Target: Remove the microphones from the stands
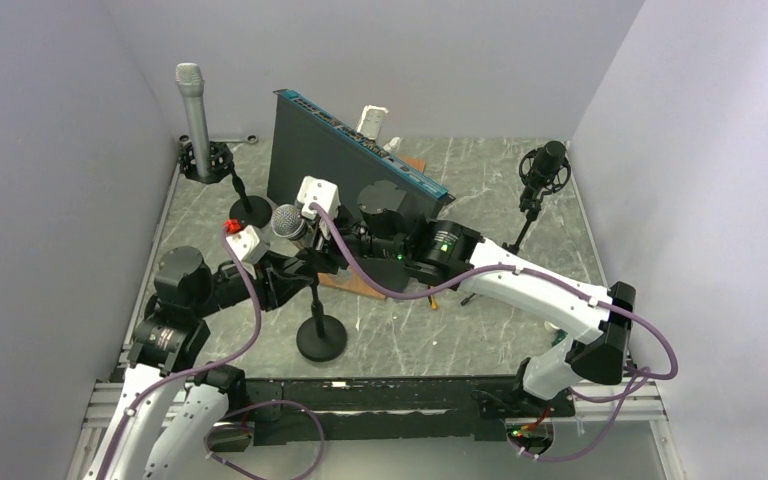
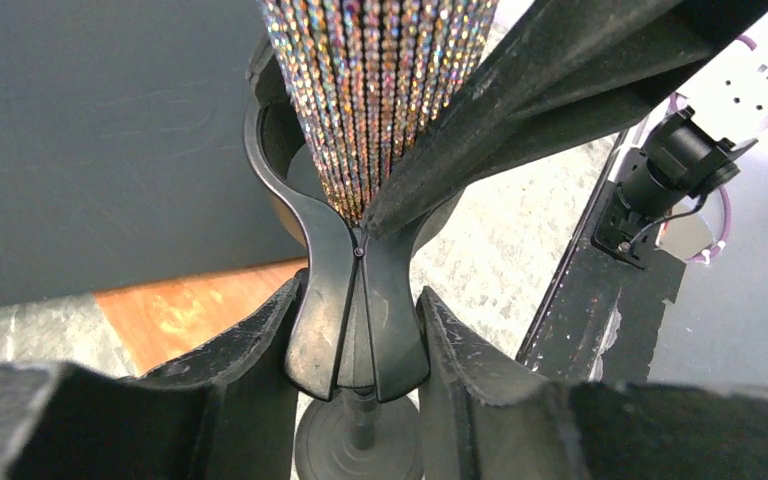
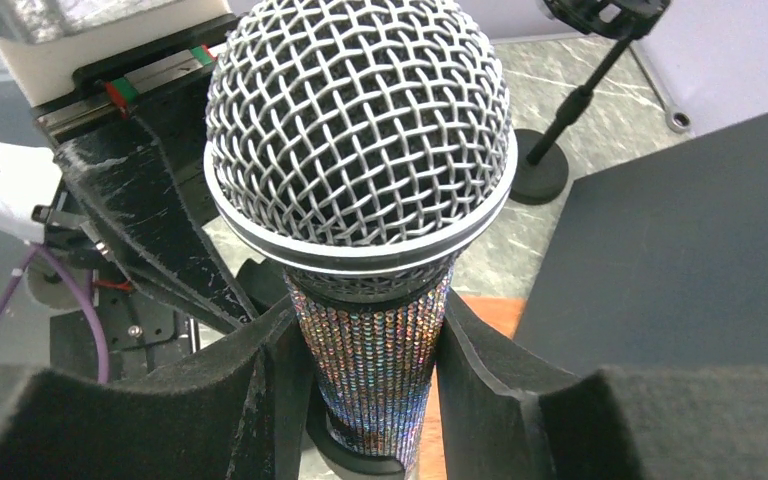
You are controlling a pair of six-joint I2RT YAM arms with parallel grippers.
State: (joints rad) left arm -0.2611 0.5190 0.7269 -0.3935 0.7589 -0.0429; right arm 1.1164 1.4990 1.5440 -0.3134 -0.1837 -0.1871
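Note:
The microphone point(image 1: 287, 221) has a silver mesh head and a sparkling sequined body. It sits tilted in the black clip of a stand with a round base point(image 1: 321, 338) at the table's front middle. My right gripper point(image 3: 372, 330) is shut on the sequined body point(image 3: 375, 370) just under the mesh head point(image 3: 360, 130); in the top view it point(image 1: 322, 236) reaches in from the right. My left gripper point(image 2: 358, 300) is shut on the stand's clip point(image 2: 358, 340) below the mic body point(image 2: 380, 90); in the top view it point(image 1: 310, 264) comes from the left.
A dark flat rack unit point(image 1: 350, 160) stands on edge behind the stand, over a wooden board point(image 1: 365, 287). A silver microphone on a stand point(image 1: 193, 110) is at the back left. A black studio mic in a shock mount point(image 1: 543, 170) is at the back right.

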